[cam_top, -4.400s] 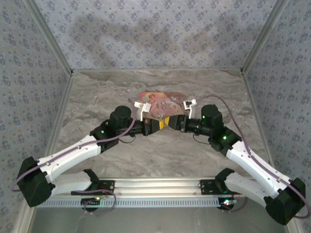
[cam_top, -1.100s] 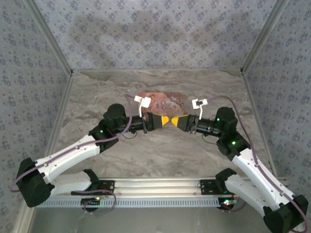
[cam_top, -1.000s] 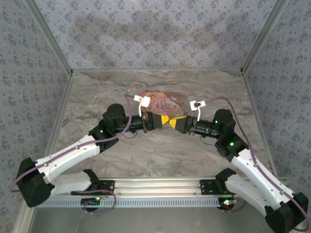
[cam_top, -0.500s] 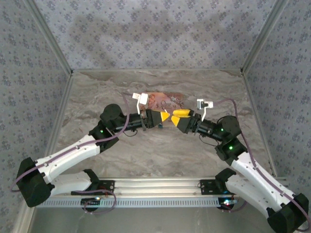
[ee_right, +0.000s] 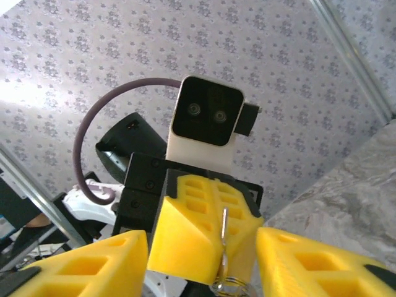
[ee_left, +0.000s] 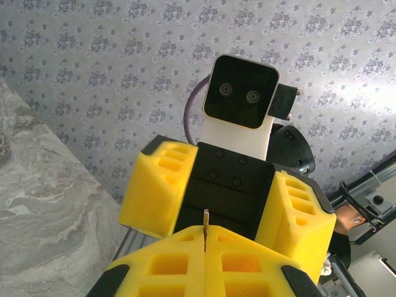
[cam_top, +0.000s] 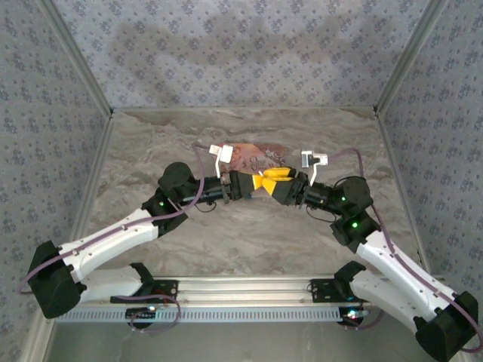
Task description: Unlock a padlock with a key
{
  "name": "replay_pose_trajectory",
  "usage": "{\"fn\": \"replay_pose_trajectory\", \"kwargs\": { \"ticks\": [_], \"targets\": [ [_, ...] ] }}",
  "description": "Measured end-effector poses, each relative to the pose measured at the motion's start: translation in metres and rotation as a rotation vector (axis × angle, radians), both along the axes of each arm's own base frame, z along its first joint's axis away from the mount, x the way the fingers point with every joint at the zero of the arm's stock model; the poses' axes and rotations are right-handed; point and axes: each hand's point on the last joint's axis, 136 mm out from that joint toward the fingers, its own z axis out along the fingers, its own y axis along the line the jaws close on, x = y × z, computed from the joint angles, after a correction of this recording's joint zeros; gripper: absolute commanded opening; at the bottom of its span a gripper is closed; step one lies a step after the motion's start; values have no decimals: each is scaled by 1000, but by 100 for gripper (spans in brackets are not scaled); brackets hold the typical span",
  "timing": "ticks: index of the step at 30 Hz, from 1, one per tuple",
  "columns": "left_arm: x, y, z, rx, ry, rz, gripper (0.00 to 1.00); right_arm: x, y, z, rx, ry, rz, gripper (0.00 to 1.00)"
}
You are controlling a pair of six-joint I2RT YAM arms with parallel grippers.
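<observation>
The thin silvery metal key [ee_left: 205,218] stands upright at lower centre of the left wrist view, clamped in the closed yellow left pincer [ee_left: 205,235] — its wire ring [ee_right: 230,286] cut off at the right wrist view's bottom edge. The right pincer [ee_right: 201,247] has its jaws apart, straddling those tips; contact unclear. From above both meet mid-frame, overlapping the flat pink printed box [cam_top: 253,153] — bare grey marbled desk [cam_top: 151,143] all round.

1. The left gripper [ee_right: 221,257] pinches the key [ee_right: 224,226], hiding most of it from us.
2. Its ring [ee_right: 230,287] runs off at 6 o'clock.
3. From above, we lose the 6 o'clock edge of the pink box [cam_top: 253,153] behind the right gripper [cam_top: 272,182].
</observation>
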Motion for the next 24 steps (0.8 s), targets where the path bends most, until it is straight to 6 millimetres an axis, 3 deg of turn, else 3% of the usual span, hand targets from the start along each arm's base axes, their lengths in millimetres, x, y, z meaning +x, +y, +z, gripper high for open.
{"fn": "replay_pose_trajectory", "kwargs": {
  "ticks": [16,24],
  "targets": [
    [-3,4,9,-22,-18,4,0,-7,-2,0,3,-6,10,32],
    [-3,5,11,-28,-22,5,0,-6,-2,-2,-6,-3,7,15]
  ]
}}
